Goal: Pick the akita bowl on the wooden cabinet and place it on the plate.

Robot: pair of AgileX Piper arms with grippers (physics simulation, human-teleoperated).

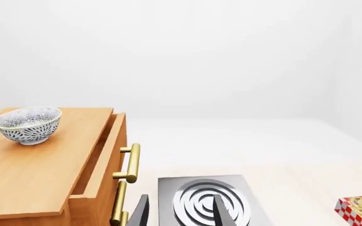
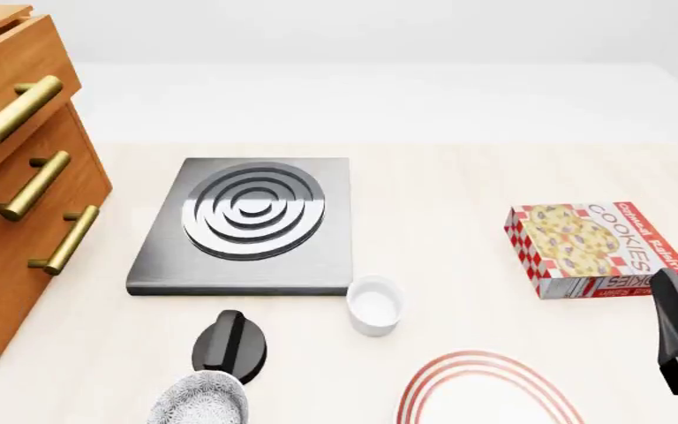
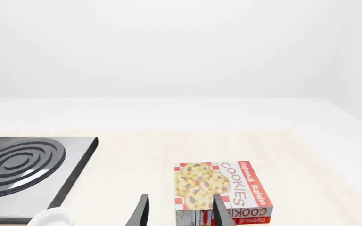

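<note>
While the akita bowl (image 1: pixel 28 125) sits untouched atop the wooden cabinet (image 1: pixel 49 174), my left pincer (image 1: pixel 179 211) hangs apart, empty, over the stove slab (image 1: pixel 207 200): approach phase; next I reach toward the bowl's rim.

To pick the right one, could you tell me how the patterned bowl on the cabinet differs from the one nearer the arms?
The akita bowl stands on top of the wooden cabinet; the second bowl sits at table level, nearer than the stove. The akita bowl shows whole and upright; the second bowl is cropped by the front view's edge. Both share a grey-and-white speckled pattern.
</note>
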